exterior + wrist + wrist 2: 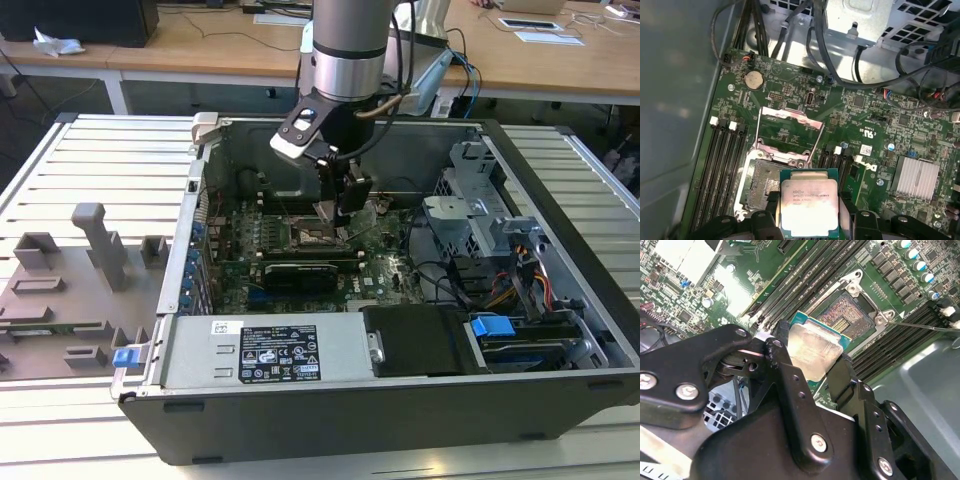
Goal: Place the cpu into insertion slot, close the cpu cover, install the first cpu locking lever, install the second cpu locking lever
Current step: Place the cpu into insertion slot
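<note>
gripper [337, 205]: closed tight on the cpu [807, 202], one finger on each opposite edge; cpu: metal top up, held just over the insertion slot [760, 182], partly overlapping it, not seated; cpu cover [790, 116]: swung open beside the slot, on green board [785, 75] in open computer case [400, 420]

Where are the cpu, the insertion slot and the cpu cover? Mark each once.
cpu [810, 207], first wrist view, middle of its metal top.
insertion slot [844, 315], second wrist view, bare contact field.
cpu cover [790, 115], first wrist view, silvery bar of its open frame.
</note>
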`<action>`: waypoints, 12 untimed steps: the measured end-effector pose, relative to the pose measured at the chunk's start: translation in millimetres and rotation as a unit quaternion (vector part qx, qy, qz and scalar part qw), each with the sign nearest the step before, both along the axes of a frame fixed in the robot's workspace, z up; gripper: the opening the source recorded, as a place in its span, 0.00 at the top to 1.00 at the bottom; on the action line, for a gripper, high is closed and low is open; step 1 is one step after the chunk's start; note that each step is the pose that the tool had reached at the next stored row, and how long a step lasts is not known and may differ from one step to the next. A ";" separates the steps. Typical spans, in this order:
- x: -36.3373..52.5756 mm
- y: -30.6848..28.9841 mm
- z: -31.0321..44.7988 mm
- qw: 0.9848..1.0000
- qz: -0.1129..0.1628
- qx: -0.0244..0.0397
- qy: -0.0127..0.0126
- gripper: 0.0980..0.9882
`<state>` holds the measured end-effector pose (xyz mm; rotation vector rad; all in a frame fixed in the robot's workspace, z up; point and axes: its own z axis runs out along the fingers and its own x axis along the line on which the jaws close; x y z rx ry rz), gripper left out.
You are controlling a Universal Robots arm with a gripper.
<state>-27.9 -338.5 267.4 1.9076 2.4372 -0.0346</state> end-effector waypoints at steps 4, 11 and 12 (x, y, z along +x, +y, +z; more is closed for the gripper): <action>0.0 0.0 0.0 1.000 -0.016 -0.001 0.000 0.50; 0.0 0.0 -0.1 0.999 -0.041 -0.003 0.000 0.50; 0.0 0.0 -0.1 0.999 -0.045 -0.003 0.000 0.50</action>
